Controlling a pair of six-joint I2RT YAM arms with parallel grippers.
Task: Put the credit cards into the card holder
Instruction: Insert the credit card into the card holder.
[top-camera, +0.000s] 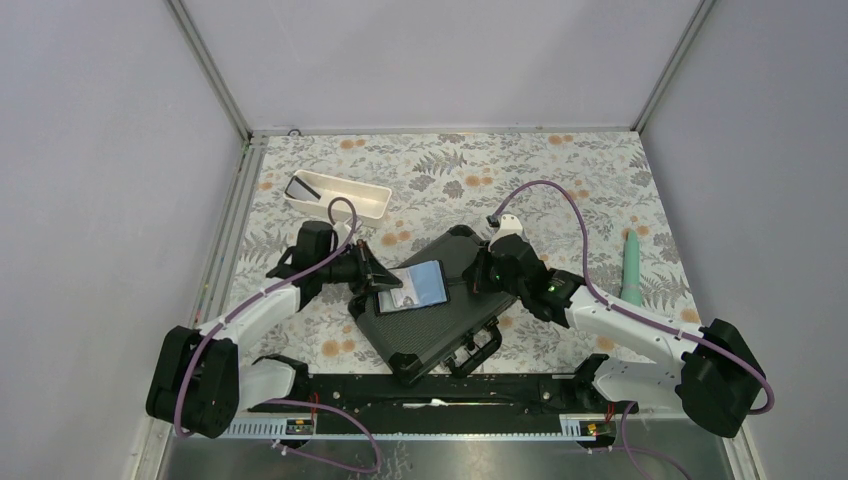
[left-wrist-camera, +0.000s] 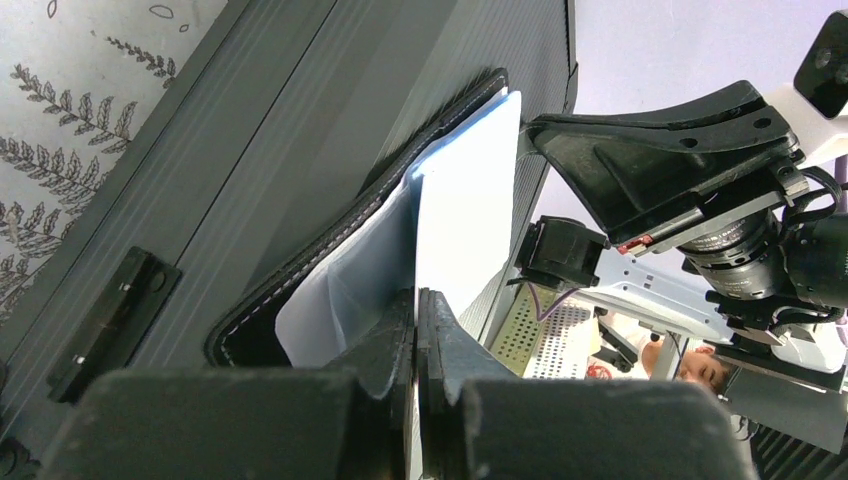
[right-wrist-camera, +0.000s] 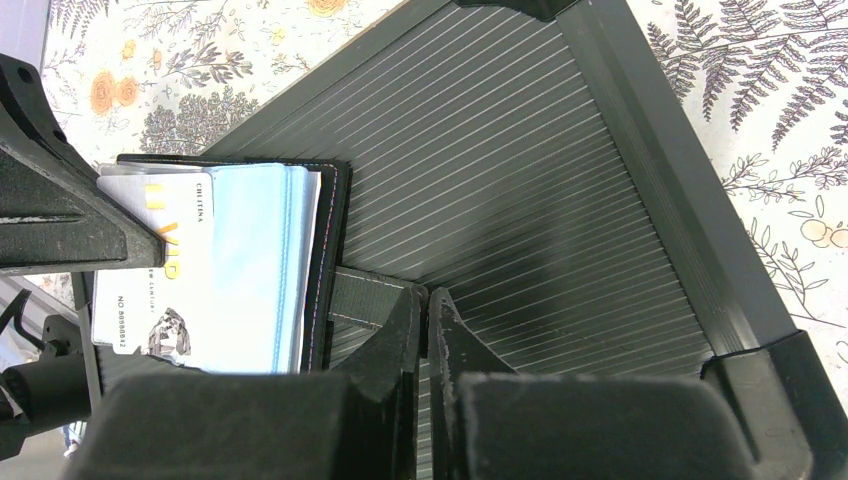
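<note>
The card holder (top-camera: 418, 285) lies open on a black hard case (top-camera: 450, 320), its grey-blue pockets (right-wrist-camera: 252, 262) facing up. A pale credit card (right-wrist-camera: 150, 270) printed with "VIP" rests over those pockets. My left gripper (left-wrist-camera: 416, 295) is shut on that card's edge, and the card (left-wrist-camera: 468, 200) shows edge-on in the left wrist view against the holder's stitched black cover (left-wrist-camera: 330, 230). My right gripper (right-wrist-camera: 427, 292) is shut on the holder's snap tab (right-wrist-camera: 362, 297). From above, the left gripper (top-camera: 378, 275) is at the holder's left and the right gripper (top-camera: 480, 275) at its right.
A long white tray (top-camera: 352, 205) stands at the back left with a dark card (top-camera: 301, 187) inside it. A teal stick-shaped object (top-camera: 632, 265) lies on the floral cloth at the right. The hard case's handle (top-camera: 478, 350) points toward the arm bases.
</note>
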